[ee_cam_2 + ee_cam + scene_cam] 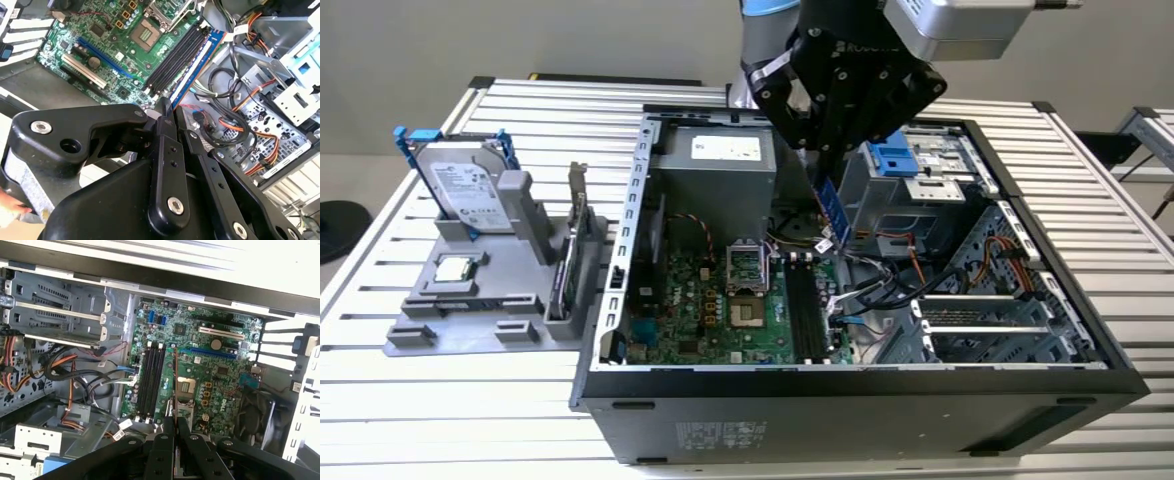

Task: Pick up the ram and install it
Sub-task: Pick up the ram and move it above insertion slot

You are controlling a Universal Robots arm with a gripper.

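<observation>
Black two-finger gripper [827, 158] clamped on the long, thin blue-green circuit-board ram [835, 215] (hanging lengthwise below the fingers) over the green motherboard [707, 310] inside the open dark-grey metal computer case [854, 410].

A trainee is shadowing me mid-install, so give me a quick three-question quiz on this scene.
1. True or false: the tool is shut on the ram.
2. Where is the ram? A) lying flat outside the case; B) held by the tool over the open case; C) already installed and released.
3. Fill in: the hard drive stands to the exterior view's ____ of the case.

Key: 1 true; 2 B; 3 left.
</observation>
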